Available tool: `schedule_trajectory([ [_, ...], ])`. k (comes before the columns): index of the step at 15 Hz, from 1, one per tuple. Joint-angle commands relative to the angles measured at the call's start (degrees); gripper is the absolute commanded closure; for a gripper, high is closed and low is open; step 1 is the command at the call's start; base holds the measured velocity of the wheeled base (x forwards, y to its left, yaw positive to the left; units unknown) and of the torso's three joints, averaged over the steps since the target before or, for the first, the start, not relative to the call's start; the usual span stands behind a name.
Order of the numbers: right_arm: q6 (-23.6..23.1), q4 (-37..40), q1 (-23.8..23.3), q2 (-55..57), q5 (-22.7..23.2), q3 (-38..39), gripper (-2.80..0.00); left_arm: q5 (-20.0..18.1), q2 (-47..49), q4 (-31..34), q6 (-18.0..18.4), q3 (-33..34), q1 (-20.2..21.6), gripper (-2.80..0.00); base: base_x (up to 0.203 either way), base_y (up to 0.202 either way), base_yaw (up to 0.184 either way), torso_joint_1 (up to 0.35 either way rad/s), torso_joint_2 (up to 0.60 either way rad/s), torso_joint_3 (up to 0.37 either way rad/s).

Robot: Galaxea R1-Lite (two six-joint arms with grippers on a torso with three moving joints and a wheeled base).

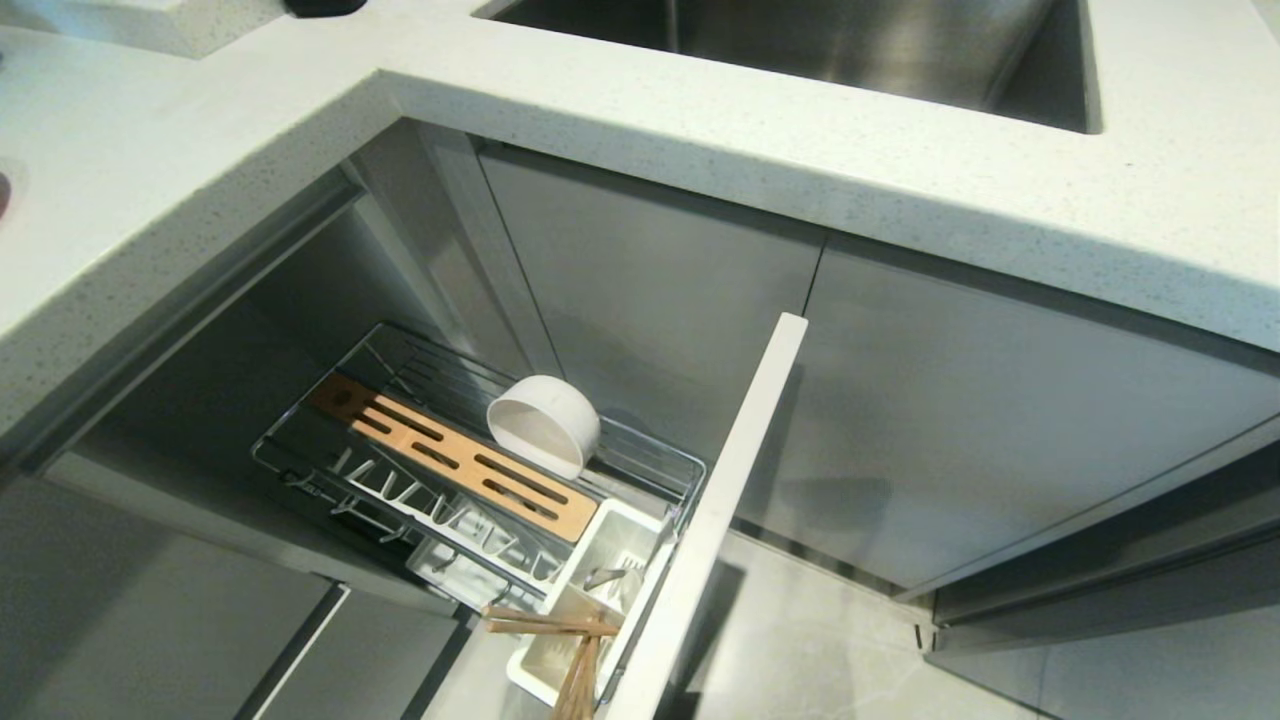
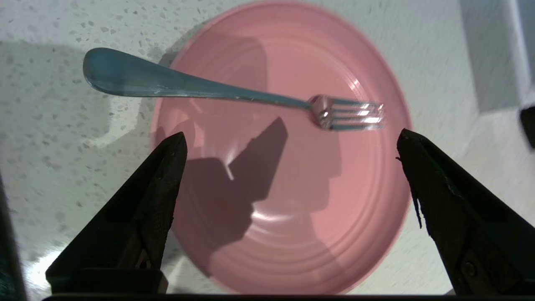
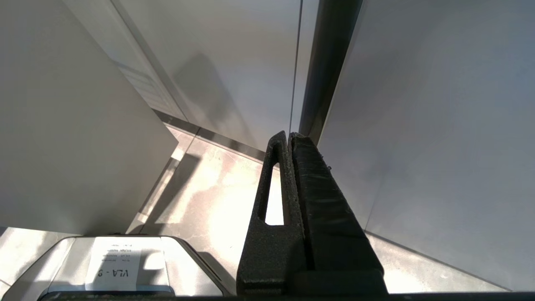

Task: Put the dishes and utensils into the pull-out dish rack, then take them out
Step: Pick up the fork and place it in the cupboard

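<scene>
Left wrist view: the left claw [image 2: 292, 146] hangs wide open and empty over the pink plate [image 2: 288, 234] on the tabletop [image 2: 54, 125], a fork [image 2: 200, 90] lying crosswise between its fingers' line; right claw [image 3: 292, 175] parked shut, far off.

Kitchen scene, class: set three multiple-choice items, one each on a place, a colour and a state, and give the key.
1. Where is the white bowl?
A. in the sink
B. in the pull-out dish rack
C. on the floor

2. What colour is the plate under the fork?
A. pink
B. blue
C. green

3. How does the left tool stand?
A. shut on the fork
B. shut, empty
C. open

Key: B, the bowl lies tipped on the rack's wires; A, the plate is pink; C, its fingers stand wide apart above the plate.
</scene>
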Motion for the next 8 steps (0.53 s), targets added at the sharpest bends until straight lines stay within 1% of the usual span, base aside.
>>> schedule_trajectory([
  [1, 0.0, -0.09, 0.0, 0.02, 0.01, 0.09, 0.0, 4.32, -0.79, 0.25, -4.18, -1.41, -2.94, -2.8, 0.0, 0.0, 0.0, 0.0, 0.0, 0.0],
  [4, 0.0, 0.0, 0.0, 0.02, 0.01, 0.09, 0.0, 13.18, -0.89, 0.29, -8.3, -1.45, -8.52, -2.8, 0.0, 0.0, 0.0, 0.0, 0.0, 0.0],
  [5, 0.0, 0.0, 0.04, 0.02, 0.01, 0.09, 0.0, 15.42, -0.44, 0.32, -9.85, -1.39, -9.55, -2.8, 0.0, 0.0, 0.0, 0.0, 0.0, 0.0],
  [7, 0.0, 0.0, 0.0, 0.02, 0.01, 0.09, 0.0, 18.43, 0.49, 0.45, -12.3, -1.53, -11.36, -2.8, 0.0, 0.0, 0.0, 0.0, 0.0, 0.0],
  [8, 0.0, 0.0, 0.0, 0.02, 0.01, 0.09, 0.0, 21.21, 0.96, 0.81, -13.06, -1.61, -12.71, -2.8, 0.0, 0.0, 0.0, 0.0, 0.0, 0.0],
])
